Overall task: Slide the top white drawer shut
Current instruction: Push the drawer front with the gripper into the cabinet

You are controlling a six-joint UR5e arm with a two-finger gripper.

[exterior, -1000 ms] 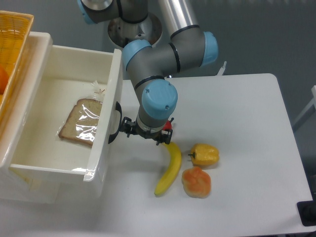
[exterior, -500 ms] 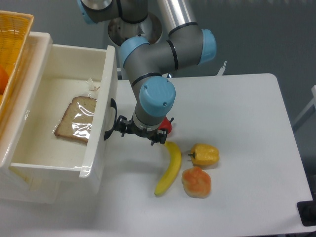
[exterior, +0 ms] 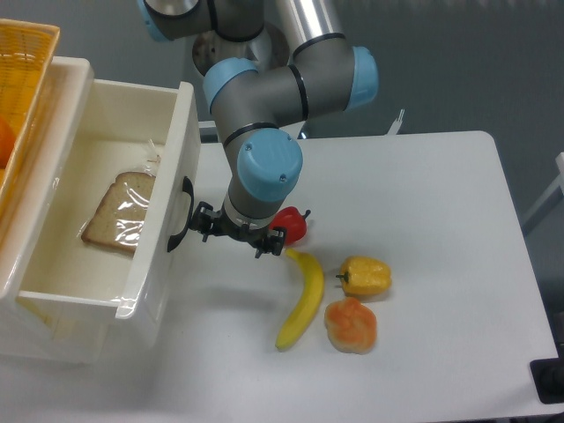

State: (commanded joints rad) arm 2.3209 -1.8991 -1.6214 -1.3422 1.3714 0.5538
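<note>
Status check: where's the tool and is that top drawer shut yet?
Tool against the drawer front by the black handle; jaws open. Drawer partly open, bread inside. Nothing blocking its path.

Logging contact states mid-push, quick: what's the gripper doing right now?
Gripper: beside the top white drawer front near its black handle; open, nothing visibly held.

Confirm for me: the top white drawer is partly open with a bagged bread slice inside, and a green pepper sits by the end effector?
Not quite. The camera view shows a red pepper by the end effector, not green. The top white drawer is partly open, bagged bread slice inside.
</note>
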